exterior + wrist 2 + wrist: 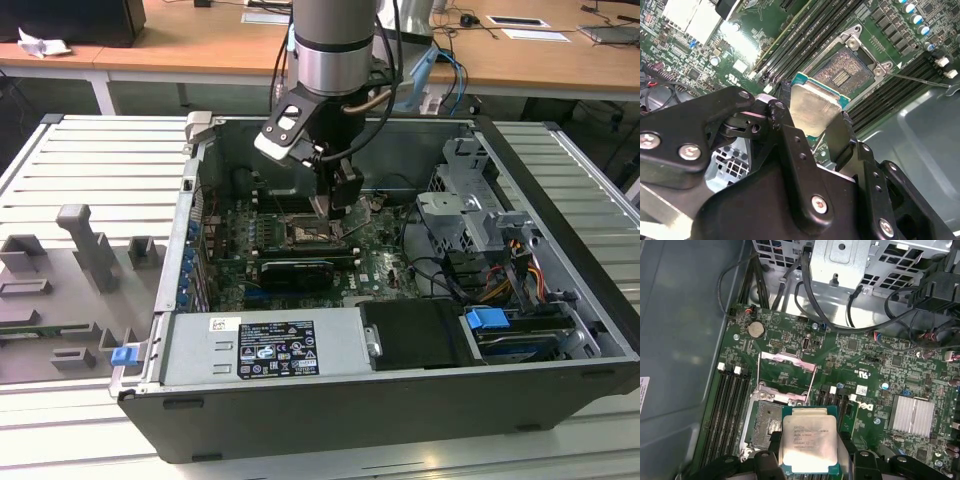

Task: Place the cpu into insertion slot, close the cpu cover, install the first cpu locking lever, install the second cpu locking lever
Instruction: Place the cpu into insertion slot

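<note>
So the hand (335,210) is clamped on the cpu (807,440), pinching it by two opposite edges and leaving the flat silvery face free. Makes sense: nothing touches the contact side and it can go down level.

The chip hangs over the motherboard (385,265) inside the open case (560,330), not seated. In the second wrist view the insertion slot (845,72) has its whole bed of contacts showing, so the cpu is above it and a bit off to one side. In the exterior view the slot is roughly at 7 o'clock from the hand, close below it, with the drive cage (470,200) out at 3 o'clock.

The cpu cover (788,360) is flipped up on its hinge and a thin wire lever (920,80) is swung clear, which I'd guess is why the socket is wide open for the drop. The case sits on a slatted surface (80,160). I reckon it's on step one of four.
</note>
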### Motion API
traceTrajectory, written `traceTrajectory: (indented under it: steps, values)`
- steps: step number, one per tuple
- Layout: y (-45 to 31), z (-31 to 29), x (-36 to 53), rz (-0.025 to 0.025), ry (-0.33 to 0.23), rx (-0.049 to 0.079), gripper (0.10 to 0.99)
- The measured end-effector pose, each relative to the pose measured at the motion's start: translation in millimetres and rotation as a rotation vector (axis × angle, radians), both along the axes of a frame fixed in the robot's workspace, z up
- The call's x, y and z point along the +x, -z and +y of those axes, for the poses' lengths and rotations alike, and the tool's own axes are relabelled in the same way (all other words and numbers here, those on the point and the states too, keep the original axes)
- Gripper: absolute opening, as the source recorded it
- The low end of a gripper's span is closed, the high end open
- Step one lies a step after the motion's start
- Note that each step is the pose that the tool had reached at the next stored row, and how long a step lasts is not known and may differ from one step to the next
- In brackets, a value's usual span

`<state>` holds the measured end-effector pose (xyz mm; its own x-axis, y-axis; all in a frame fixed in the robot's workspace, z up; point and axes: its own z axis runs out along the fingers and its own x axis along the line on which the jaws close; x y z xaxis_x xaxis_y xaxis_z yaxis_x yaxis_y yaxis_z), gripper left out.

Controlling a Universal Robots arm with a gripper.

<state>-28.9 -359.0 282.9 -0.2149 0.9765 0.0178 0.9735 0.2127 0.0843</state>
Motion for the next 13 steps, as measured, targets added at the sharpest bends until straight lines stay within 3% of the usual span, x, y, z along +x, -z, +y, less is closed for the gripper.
traceTrajectory:
  steps: [8, 13]
  values:
    - [4.9, 0.0, 0.0, 0.0000, 0.003, -0.001, 0.525]
    - [10.7, 1.9, 0.0, 0.0001, 0.041, -0.001, 0.525]
